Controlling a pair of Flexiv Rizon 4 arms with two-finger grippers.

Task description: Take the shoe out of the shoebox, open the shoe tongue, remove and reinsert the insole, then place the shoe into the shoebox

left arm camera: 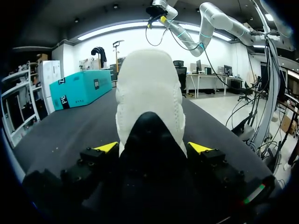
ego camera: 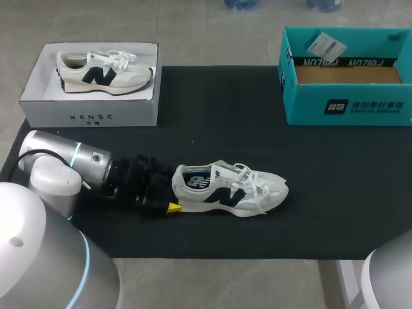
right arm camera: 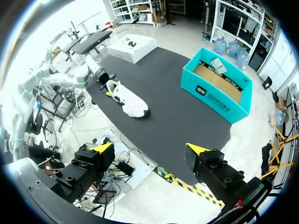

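A cream sneaker point(ego camera: 232, 190) with navy side marks lies upright on the black mat, toe pointing right. Its tongue and white laces are up, and a dark insole point(ego camera: 196, 180) shows in the opening. My left gripper point(ego camera: 168, 196) is at the shoe's heel. In the left wrist view the heel point(left arm camera: 148, 98) fills the gap, and both yellow fingertips point(left arm camera: 106, 147) press against its sides. My right gripper point(right arm camera: 149, 149) hangs open high off the table's near right corner, holding nothing. From there the sneaker point(right arm camera: 127, 98) is seen far below. The open teal shoebox point(ego camera: 347, 106) stands at the back right.
A white box point(ego camera: 90, 116) at the back left holds a second, similar sneaker point(ego camera: 103, 71). A tag lies inside the teal shoebox point(right arm camera: 212, 93). The black mat point(ego camera: 212, 116) stretches between the two boxes and the shoe.
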